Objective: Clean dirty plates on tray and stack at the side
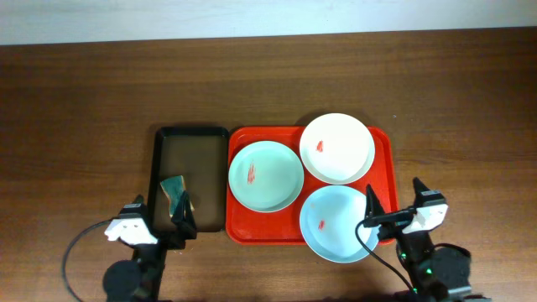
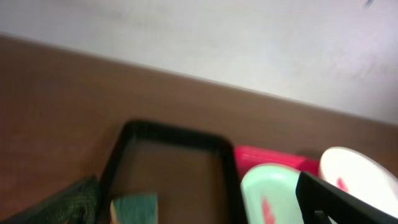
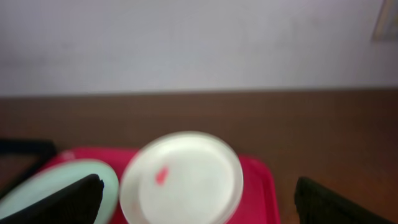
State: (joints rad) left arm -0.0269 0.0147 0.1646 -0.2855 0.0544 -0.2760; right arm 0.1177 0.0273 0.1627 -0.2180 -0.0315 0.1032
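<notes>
Left claw [image 1: 162, 201], right claw [image 1: 393, 189] agape, wood table [image 1: 84, 101], perhaps pale wall [image 3: 186, 43]

Our left gripper [image 1: 161, 210], fingers spread wide, our right gripper [image 1: 394, 199], fingers spread wide too, both arms low, pointing away from us

The bench [image 1: 84, 92] is dark wood grain, matt. The red tray [image 1: 383, 172] looks like smooth glossy plastic. On it, the white plate [image 1: 337, 148], mint plate [image 1: 266, 175] and blue plate [image 1: 331, 222] look smooth with a soft sheen.
</notes>
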